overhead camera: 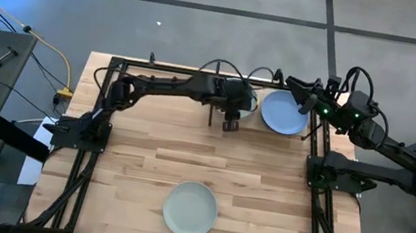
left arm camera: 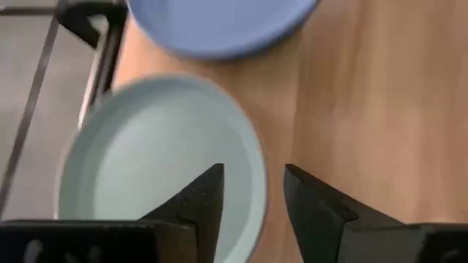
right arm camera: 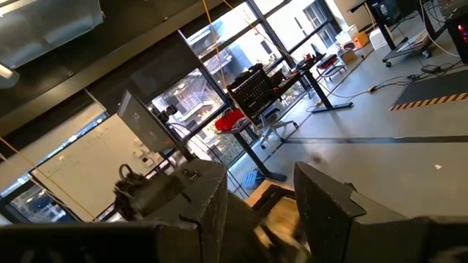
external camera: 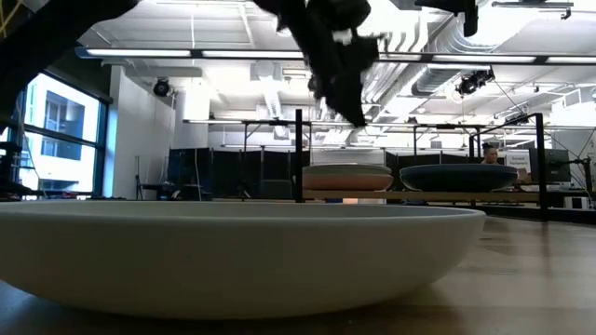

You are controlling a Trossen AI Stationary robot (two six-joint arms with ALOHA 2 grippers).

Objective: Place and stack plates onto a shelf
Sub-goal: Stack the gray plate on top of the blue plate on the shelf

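At the far edge of the tabletop, the shelf is seen, made of thin black rods. Plates are lying in it side by side: a blue plate on the right and a pale mint plate stacked on a pinkish one on the left, the stack largely covered from above by the left arm. In the low view, the stack and the blue plate are shown resting on the shelf floor, the paler one left of the darker one.

The left claw is held just above the near rim of the pale mint plate. In the left wrist view, its fingers are spread apart with a clear gap between them, and nothing is pinched; the plate's rim is seen under one finger.

A pale sage green plate is lying alone near the front of the tabletop, well apart from the shelf, and it fills the foreground of the low view.

The right claw is raised at the far right corner of the shelf, pointed away towards the room. Its fingers are spread, and nothing is held between them.
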